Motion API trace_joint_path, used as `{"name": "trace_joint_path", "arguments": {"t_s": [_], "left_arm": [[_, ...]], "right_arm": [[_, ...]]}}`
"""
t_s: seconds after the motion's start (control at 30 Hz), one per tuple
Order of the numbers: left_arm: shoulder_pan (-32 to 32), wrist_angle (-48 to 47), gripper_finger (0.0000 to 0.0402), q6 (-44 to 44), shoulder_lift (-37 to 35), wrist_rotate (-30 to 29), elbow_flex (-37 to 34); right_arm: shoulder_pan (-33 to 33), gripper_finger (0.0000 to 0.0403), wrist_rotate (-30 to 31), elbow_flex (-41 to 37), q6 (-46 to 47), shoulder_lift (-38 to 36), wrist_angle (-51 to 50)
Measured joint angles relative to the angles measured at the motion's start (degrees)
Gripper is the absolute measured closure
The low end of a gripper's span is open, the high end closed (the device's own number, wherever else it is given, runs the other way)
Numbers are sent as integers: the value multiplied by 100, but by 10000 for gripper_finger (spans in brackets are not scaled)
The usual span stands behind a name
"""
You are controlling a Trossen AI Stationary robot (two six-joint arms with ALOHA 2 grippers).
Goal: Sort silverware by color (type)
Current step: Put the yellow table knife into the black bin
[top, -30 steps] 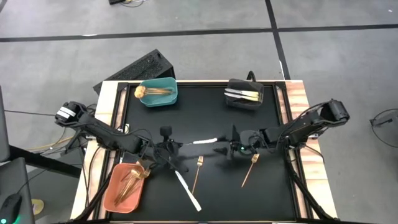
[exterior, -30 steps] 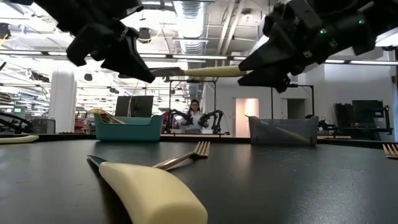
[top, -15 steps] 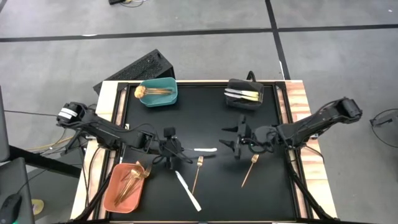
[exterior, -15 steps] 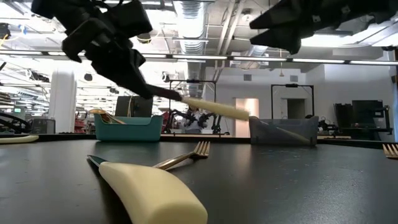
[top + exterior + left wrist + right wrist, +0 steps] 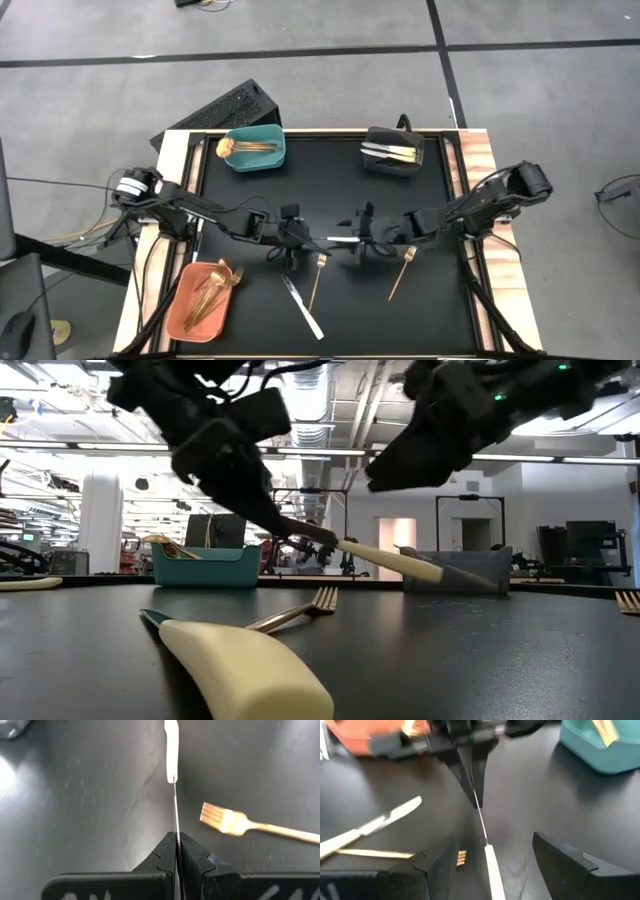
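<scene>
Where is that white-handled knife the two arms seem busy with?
In the high view the white-handled knife hangs mid-table between both arms, its blade pinched in the left pincer, its handle pointing into the open right pincer, just above a gold fork.

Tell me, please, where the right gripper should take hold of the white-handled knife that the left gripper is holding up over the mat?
Probably by the white handle. The left gripper is shut on the blade end of the white-handled knife, leaving its handle free and pointing at the right gripper, whose open fingers already flank it. Come straight along the knife's length from the right arm's side and close across the handle.
</scene>
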Motion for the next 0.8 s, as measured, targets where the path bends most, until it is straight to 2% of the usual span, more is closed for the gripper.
{"name": "trace_joint_path", "arguments": {"t_s": [0.2,0.33,0.43,0.57,0.8], "left_arm": [[37,-260,401,284,110,48,393],[42,-273,401,368,97,31,436],[42,-308,401,366,94,35,444],[42,-429,401,357,94,36,444],[42,-474,401,234,90,-132,444]], "right_arm": [[-9,122,-109,642,-17,609,-1102],[-9,131,-131,880,-24,939,-1355],[-18,153,-235,995,-39,1140,-1328],[-49,208,-257,1107,-22,1290,-1485],[-152,347,-262,1140,-44,1258,-1643]]}}
